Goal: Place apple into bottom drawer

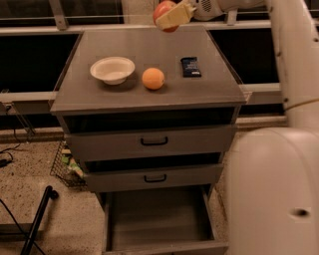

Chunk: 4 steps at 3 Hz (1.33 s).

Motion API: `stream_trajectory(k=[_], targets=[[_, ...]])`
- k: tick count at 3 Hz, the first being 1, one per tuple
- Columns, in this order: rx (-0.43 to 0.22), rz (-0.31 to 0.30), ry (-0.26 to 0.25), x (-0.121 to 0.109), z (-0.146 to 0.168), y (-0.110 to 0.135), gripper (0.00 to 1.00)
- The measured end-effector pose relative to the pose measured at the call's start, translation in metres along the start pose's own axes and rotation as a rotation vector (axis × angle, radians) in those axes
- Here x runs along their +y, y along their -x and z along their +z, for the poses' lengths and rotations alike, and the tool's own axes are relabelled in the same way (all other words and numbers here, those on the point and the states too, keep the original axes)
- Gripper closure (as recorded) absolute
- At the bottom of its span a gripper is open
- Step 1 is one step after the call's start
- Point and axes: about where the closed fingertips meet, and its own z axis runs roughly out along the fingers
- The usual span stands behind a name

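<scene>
Now, well beneath your two-finger gripper (173, 15), the grey cabinet (149, 52) has its deep grey bottom drawer (154, 219) pulled open. Below and left of the gripper sits a white round bowl (112, 69), nearer below an orange round fruit (153, 78). The gripper pinches the small mottled red apple (162, 9), held aloft.

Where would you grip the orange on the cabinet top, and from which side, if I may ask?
Across its middle, from straight above: the orange is round and sits apart from the bowl and the packet, so both sides look free. The gripper, shut on the apple, hangs above the cabinet's back edge.
</scene>
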Motion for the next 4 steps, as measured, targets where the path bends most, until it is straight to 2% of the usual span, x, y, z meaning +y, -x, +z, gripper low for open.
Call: stream_trajectory(k=[1, 2, 3, 4], targets=[[-0.131, 0.023, -0.055, 0.017, -0.078, 0.026, 1.0], [-0.16, 0.052, -0.07, 0.027, -0.102, 0.016, 1.0], [-0.159, 0.053, -0.069, 0.027, -0.102, 0.015, 1.0], [-0.133, 0.042, -0.042, 0.04, -0.102, 0.002, 1.0]])
